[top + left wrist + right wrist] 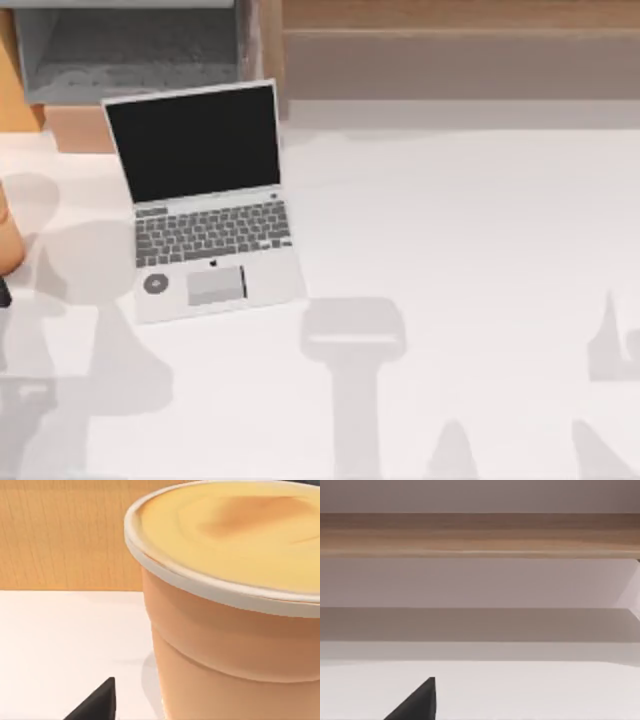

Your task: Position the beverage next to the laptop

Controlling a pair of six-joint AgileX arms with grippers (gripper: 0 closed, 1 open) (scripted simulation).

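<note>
The laptop (205, 200) stands open on the white table (450, 250), left of the middle, with a black screen, grey keys and a round dark sticker. The beverage (6, 238) shows as an orange sliver at the table's far left edge, apart from the laptop. Seen close in the left wrist view, the beverage (235, 630) is an orange cup with a white rim and a yellow top with a darker streak. My left gripper (96, 706) is just beside it, low over the table. My right gripper (416, 705) hangs over bare table, away from both.
A grey open box (130, 50) stands behind the laptop, with a wooden block (75, 130) at its foot. A wooden ledge (450, 30) runs along the back. A wooden panel (60, 535) rises behind the cup. Arm shadows fall across the front of the table.
</note>
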